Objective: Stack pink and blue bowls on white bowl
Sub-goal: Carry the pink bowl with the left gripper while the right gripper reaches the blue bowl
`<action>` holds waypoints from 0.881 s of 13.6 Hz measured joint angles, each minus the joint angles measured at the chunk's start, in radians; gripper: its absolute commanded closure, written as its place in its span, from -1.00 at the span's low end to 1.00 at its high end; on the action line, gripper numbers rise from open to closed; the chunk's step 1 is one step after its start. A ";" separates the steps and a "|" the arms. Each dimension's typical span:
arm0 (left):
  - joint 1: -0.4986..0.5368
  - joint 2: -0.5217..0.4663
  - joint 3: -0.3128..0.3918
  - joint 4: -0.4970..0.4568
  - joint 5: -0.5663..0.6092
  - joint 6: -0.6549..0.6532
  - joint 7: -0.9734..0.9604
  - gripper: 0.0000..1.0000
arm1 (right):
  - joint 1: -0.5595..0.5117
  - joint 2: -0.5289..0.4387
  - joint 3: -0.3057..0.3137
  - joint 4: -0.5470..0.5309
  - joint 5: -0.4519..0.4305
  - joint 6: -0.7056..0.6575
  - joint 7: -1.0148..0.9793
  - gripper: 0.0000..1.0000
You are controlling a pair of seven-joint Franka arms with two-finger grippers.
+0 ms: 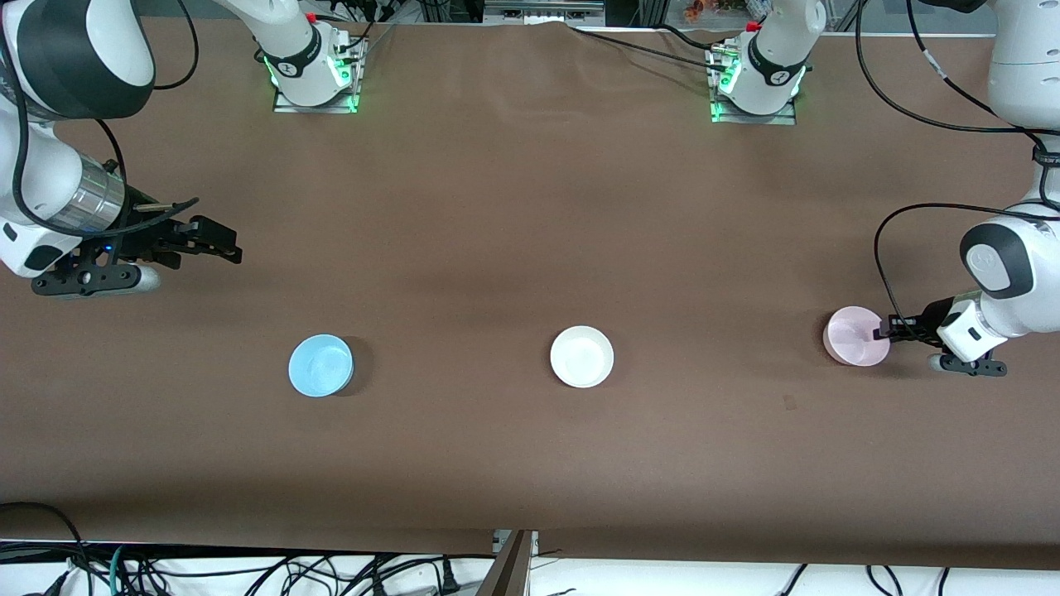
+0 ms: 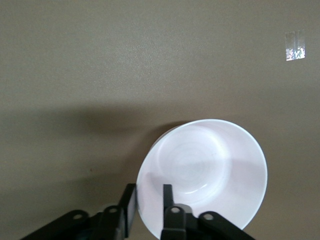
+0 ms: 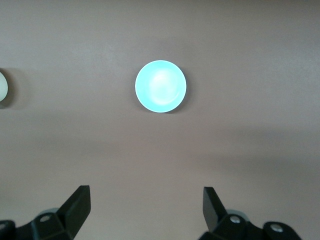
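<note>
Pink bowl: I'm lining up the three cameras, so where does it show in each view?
Front view: pink bowl at the left arm's end of the table, left claw at its rim.
Left wrist view: looks white, rim between the fingers.
Right wrist view: not in it.
Shared landmark: the brown table.
</note>
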 measured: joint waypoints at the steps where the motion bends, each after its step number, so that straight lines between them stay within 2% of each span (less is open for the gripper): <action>1: 0.000 0.000 0.001 0.000 0.000 0.000 0.001 0.67 | 0.000 0.000 0.000 0.000 0.000 0.000 0.000 -0.98; 3: 0.000 0.002 0.001 -0.001 0.000 0.000 0.009 0.80 | 0.000 0.001 0.000 0.000 0.000 0.000 -0.001 -0.98; 6: 0.000 0.012 0.002 -0.001 -0.023 0.002 0.030 0.87 | -0.003 0.017 0.000 0.000 -0.001 0.002 -0.029 -0.98; 7: 0.000 0.015 0.002 -0.001 -0.031 0.006 0.039 0.99 | -0.004 0.027 0.000 0.000 -0.001 0.011 -0.052 -0.98; 12: -0.007 0.017 0.000 0.012 -0.040 -0.007 0.048 1.00 | -0.019 0.056 -0.001 0.000 -0.002 0.032 -0.065 -0.99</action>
